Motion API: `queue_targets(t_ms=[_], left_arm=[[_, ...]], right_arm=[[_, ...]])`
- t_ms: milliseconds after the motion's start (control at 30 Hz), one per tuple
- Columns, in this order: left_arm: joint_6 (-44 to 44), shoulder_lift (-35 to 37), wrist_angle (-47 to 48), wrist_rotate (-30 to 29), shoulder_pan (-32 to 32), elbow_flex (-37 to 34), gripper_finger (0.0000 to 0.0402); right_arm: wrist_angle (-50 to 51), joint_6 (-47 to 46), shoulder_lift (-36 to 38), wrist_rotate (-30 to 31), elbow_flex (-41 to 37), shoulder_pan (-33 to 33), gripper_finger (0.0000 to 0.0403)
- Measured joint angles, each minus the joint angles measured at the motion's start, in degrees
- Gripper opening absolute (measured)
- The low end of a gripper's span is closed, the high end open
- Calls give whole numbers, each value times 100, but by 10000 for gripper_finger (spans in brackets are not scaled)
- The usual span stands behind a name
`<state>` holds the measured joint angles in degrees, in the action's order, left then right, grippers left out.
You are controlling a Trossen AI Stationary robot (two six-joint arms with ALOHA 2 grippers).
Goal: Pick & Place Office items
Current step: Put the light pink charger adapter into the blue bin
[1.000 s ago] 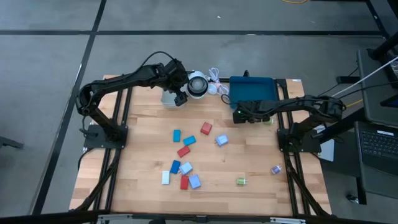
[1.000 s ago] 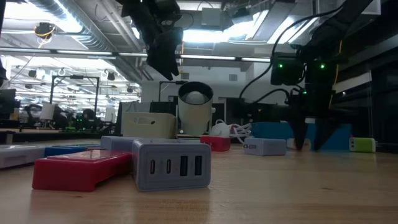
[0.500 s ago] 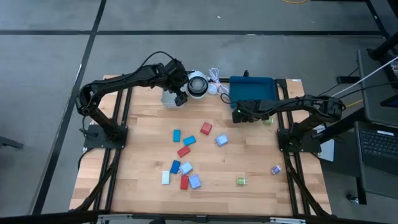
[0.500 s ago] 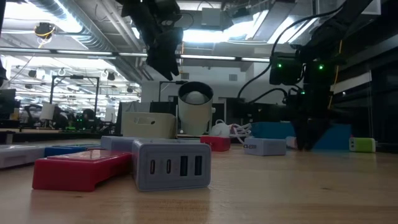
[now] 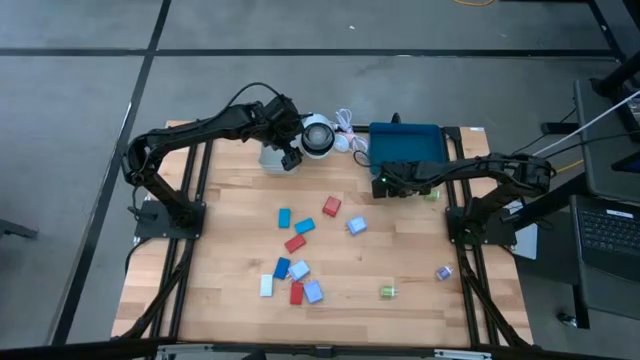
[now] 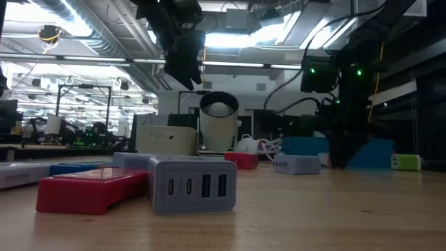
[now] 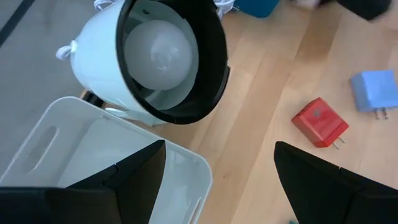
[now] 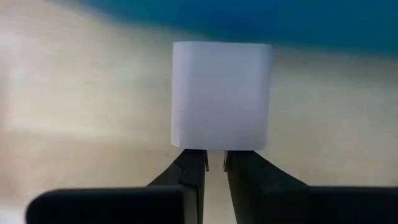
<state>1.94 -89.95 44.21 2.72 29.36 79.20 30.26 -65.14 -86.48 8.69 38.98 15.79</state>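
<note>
Beside the blue tray (image 5: 405,138), table side: the right gripper (image 5: 380,186) is low over the wood. Its fingers are drawn almost together on the near edge of a pale block (image 8: 221,93).
Hold quality: judged to be a thin pinch on one edge, with most of the block standing clear beyond the fingertips.
Away from the blue tray, past the white round object (image 5: 318,135): the left gripper (image 5: 288,158) hangs above the grey bin (image 5: 270,158). Its fingers are spread wide with nothing between them.
Remaining items: most of the loose office items (image 5: 295,243) lie scattered on the wood well apart from the blue tray, but one green item lies close by it. A green bit (image 5: 388,292) and a purple bit (image 5: 444,272) lie farther out again.
Risk 1: the block could pivot or slip out on lifting, because the grip is narrow and off-centre.
Risk 2: the block could catch the tray wall in transfer if the lift is too shallow.
Risk 3: the arms could crowd each other, since the bin and tray stand close together.
Not visible: the contact surfaces between fingers and block, and whether the block rests on the table.
Hard to make out: the held block cannot be seen under the gripper from above, and the right wrist view shows the tray only as a blurred blue band.
</note>
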Motion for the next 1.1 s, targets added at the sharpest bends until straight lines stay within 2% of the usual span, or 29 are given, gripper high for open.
queue_targets(t_ms=[33,133,400,500,667,867,1100], left_arm=[[-37,0,-29,35,-2,0,294],[-121,0,-144,154,-2,2,294],[-221,-4,-391,214,-2,2,294],[-222,-4,-395,214,-2,2,294],[-221,-4,-396,212,-2,2,294],[-197,-4,-441,206,-2,2,294],[-182,-4,-645,202,-2,2,294]], right_arm=[[-25,1,22,-251,99,-66,46],[-32,110,111,-430,510,-205,46],[402,712,140,145,1848,-396,46],[858,989,140,530,2207,-131,46],[1454,1633,146,744,2543,447,46],[1863,2357,136,894,2542,1250,47],[1823,3004,133,682,2185,2122,49]])
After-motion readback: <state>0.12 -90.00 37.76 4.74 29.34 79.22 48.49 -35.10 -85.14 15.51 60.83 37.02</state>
